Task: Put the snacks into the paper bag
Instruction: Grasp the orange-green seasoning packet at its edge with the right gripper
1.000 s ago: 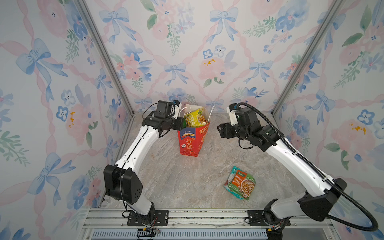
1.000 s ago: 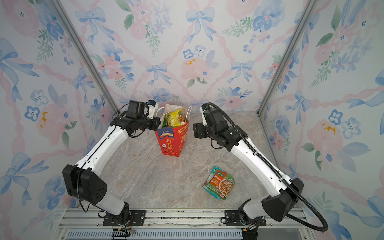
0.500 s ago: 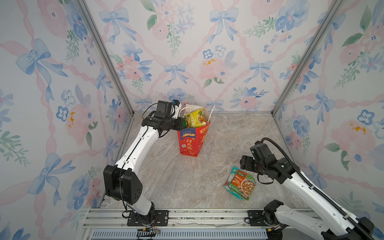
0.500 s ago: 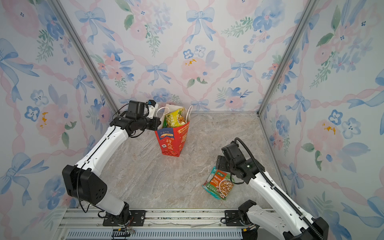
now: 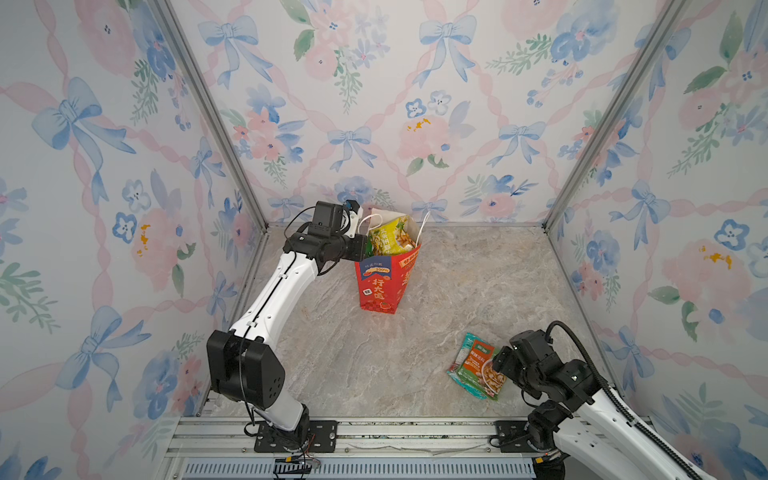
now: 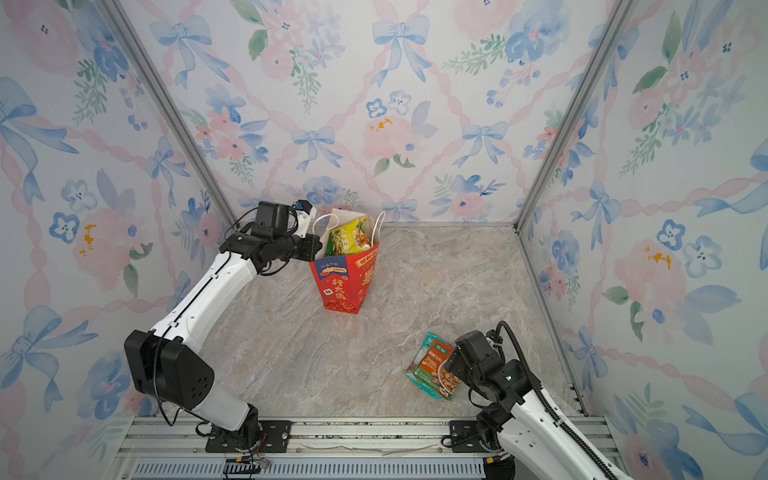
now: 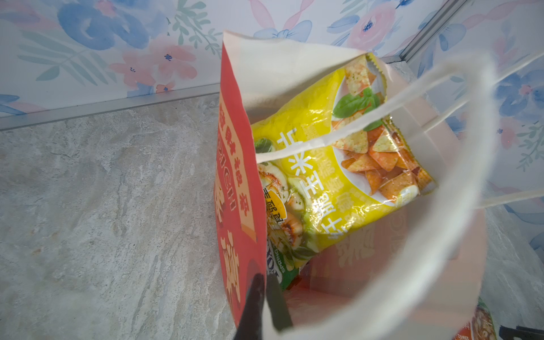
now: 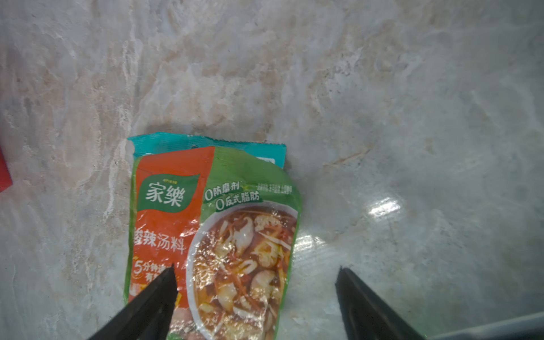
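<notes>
The red paper bag (image 5: pixel 384 282) (image 6: pixel 343 284) stands upright at the back of the table, mouth open. A yellow snack packet (image 5: pixel 390 241) (image 7: pixel 338 176) leans inside it, with a green packet (image 7: pixel 290 276) under it. My left gripper (image 7: pixel 266 282) (image 5: pixel 363 249) is shut on the bag's near rim, one finger on the red outside and one on the inside. At the front right lies an orange-and-green snack packet (image 5: pixel 478 368) (image 6: pixel 434 368) (image 8: pixel 212 229) on top of a teal one (image 8: pixel 176 144). My right gripper (image 8: pixel 256 270) (image 5: pixel 496 365) hovers open over it, one finger above the packet, the other above bare table.
The marble table (image 5: pixel 365 353) is closed in by floral walls on three sides, with metal corner posts (image 5: pixel 582 166). A metal rail (image 5: pixel 374 432) carrying both arm bases runs along the front edge. The bag's white cord handles (image 7: pixel 382 109) arch across its mouth.
My right arm has swung from beside the bag down to the front right, over the packets lying there, with its jaws wide. The left arm and the bag have not moved.
</notes>
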`<state>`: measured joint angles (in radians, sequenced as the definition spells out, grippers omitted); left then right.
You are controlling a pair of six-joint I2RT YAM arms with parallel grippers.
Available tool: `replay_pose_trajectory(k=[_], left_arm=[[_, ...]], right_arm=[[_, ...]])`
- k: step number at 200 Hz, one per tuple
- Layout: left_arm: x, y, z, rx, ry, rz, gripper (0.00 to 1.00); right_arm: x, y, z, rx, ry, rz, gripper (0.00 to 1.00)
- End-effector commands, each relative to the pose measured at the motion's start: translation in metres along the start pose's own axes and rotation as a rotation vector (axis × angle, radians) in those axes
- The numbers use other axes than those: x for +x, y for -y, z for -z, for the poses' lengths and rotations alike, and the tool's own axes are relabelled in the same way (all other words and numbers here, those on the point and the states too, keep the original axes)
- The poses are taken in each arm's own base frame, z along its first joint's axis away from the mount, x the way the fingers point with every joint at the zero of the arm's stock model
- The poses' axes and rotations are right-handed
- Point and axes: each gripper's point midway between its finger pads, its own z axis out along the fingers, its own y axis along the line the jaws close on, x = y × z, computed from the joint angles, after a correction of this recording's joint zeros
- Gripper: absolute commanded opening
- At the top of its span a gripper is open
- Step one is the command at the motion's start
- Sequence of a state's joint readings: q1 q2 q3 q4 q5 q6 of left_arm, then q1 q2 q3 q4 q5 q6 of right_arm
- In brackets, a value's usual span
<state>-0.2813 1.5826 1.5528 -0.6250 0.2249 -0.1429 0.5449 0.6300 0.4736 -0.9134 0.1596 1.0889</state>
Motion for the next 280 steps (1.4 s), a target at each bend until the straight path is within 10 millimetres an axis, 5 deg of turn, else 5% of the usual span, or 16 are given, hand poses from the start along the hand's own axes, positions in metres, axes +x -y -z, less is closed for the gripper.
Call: replay_pose_trajectory(k=[1,56,116,234,280], left_arm=[[0.005,0.006,0.007,0.016,-0.010,-0.006,0.00],[0.006,0.005,0.007,0.013,-0.011,-0.006,0.00],[0.007,0.004,0.003,0.012,-0.020,-0.003,0.00],[0.010,0.003,0.000,0.013,-0.030,0.000,0.00],[0.009,0.004,0.000,0.016,-0.030,0.000,0.00]], right_arm=[[0.007,-0.007,-0.009,-0.048,-0.024,-0.052,0.86],[0.008,-0.047,-0.027,-0.213,-0.043,-0.106,0.74],[-0.001,-0.096,-0.024,-0.333,-0.044,-0.042,0.60],[0.016,-0.090,-0.052,-0.317,-0.106,-0.031,0.28],[0.017,-0.093,-0.055,-0.325,-0.112,-0.028,0.01]])
